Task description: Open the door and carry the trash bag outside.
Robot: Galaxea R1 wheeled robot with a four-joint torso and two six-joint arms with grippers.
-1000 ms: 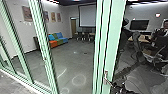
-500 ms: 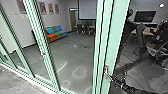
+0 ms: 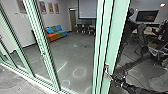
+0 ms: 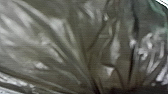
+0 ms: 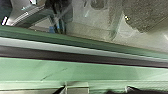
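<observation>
A pale green door frame (image 3: pixel 113 37) stands tall in the head view, with a metal handle (image 3: pixel 106 71) low on it. My right gripper (image 3: pixel 112 79) is right beside that handle, its arm coming in from the lower right. In the right wrist view the green frame (image 5: pixel 82 71) runs across, and my right gripper (image 5: pixel 96 89) has its dark tips well apart close to it. The dark, shiny trash bag (image 4: pixel 57 42) is large in the left wrist view. Its folds draw together at my left gripper (image 4: pixel 100 90), which is shut on it; the bag hides the tips.
Through the glass are a grey floor (image 3: pixel 67 55), a colourful sofa (image 3: pixel 56 33), and chairs by a table (image 3: pixel 86 28). Toward the right are a monitor (image 3: pixel 147 16) and an office chair (image 3: pixel 157 50). More green posts (image 3: pixel 41 45) rise from a pale sill (image 3: pixel 27 78) at the left.
The head camera's view has shifted, and more of my right arm shows at the lower right. My right gripper remains near the handle; the door frame shows no clear swing.
</observation>
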